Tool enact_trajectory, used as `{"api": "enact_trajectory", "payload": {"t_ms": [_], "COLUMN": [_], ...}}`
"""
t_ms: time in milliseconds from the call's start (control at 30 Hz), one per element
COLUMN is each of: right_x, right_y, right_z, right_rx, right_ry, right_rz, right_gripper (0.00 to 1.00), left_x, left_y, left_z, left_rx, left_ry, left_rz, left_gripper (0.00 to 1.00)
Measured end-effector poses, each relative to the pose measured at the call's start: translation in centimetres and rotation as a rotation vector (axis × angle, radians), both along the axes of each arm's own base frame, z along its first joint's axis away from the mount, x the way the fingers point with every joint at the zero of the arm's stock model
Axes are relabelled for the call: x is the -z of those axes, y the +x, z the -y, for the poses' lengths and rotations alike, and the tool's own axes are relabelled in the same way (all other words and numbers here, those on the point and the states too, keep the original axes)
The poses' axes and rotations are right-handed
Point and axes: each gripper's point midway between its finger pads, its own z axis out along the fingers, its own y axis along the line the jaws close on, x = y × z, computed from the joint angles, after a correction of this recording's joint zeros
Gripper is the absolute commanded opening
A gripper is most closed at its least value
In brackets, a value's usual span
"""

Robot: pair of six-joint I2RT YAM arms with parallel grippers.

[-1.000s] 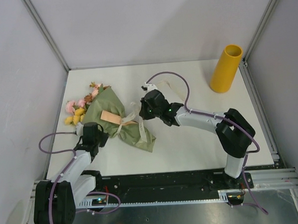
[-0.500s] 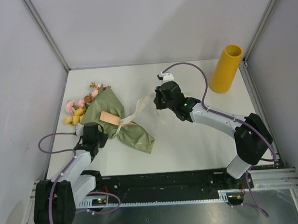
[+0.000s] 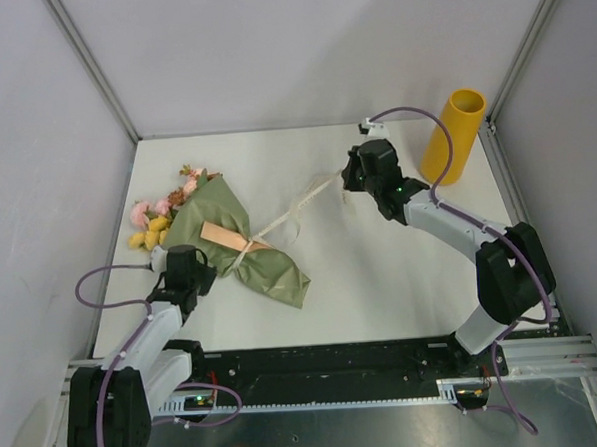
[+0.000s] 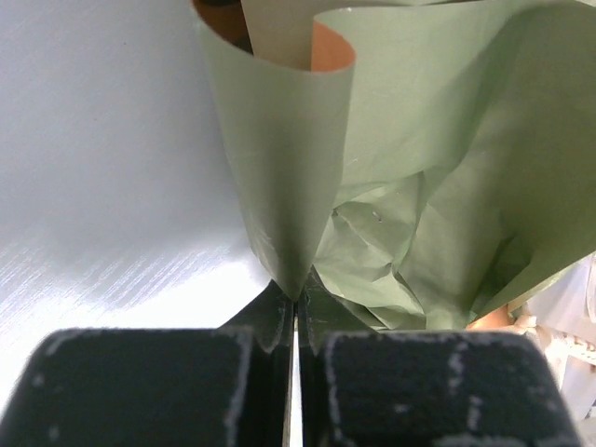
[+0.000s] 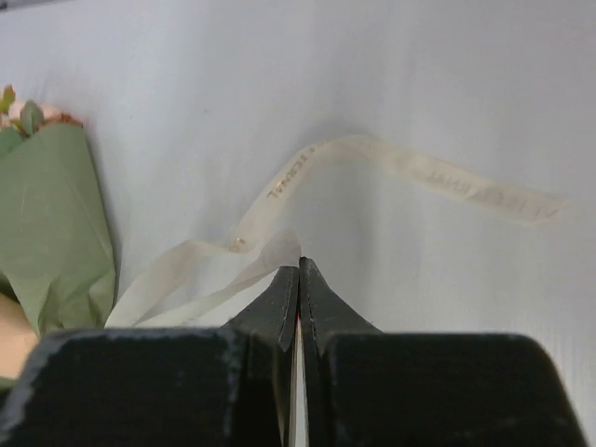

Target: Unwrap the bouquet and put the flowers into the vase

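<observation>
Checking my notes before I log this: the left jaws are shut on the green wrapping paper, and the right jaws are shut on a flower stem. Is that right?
Not quite. The right jaws are shut on the cream ribbon, not a flower stem; the right wrist view shows it pinched at their tips. The left jaws are shut on the green wrapping paper.

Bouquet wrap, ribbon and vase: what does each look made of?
The bouquet wrap looks like thin paper, olive-green outside and peach inside, with a slight sheen. It holds folds and crumples, so it may be coated. The ribbon is a cream, flat, semi-sheer band with faint print, either fabric or paper, and it curls limply. The vase is a rigid mustard-yellow tube, smooth and matte; plastic or cardboard, cannot tell which.
</observation>
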Motion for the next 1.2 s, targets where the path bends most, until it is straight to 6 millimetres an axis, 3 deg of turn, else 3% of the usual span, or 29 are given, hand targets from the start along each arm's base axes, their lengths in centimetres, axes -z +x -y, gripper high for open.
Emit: {"api": "enact_trajectory", "payload": {"t_ms": [333, 667, 700, 867, 1067, 1200], "right_x": [-2.5, -2.6, -2.5, -1.8, -1.5, -2.1], "right_y": [2.6, 3.7, 3.8, 3.6, 1.4, -1.0], "right_z": [3.5, 6.1, 6.3, 7.3, 6.7, 3.5], "right_rx": [0.038, 0.079, 0.084, 0.102, 0.069, -0.014], "right_ry": [0.075, 0.071, 0.067, 0.041, 0.081, 0.115], "right_rz": [0.061, 0.068, 0.067, 0.037, -0.054, -0.086], "right_gripper": [0.00, 0.01, 0.06, 0.32, 0.48, 0.53], "left_x": [-0.3, -1.3, -1.6, -2.7, -4.2, -7.6], "left_y": [0.2, 0.7, 0.8, 0.9, 0.3, 0.9], "left_z": [1.6, 3.2, 3.3, 3.1, 3.0, 3.4], "left_rx": [0.050, 0.087, 0.088, 0.080, 0.100, 0.134], "left_ry": [0.012, -0.004, -0.007, -0.005, 0.010, 0.012], "left_rz": [0.008, 0.032, 0.040, 0.082, 0.101, 0.164], "left_gripper": [0.00, 0.01, 0.04, 0.41, 0.62, 0.67]}}
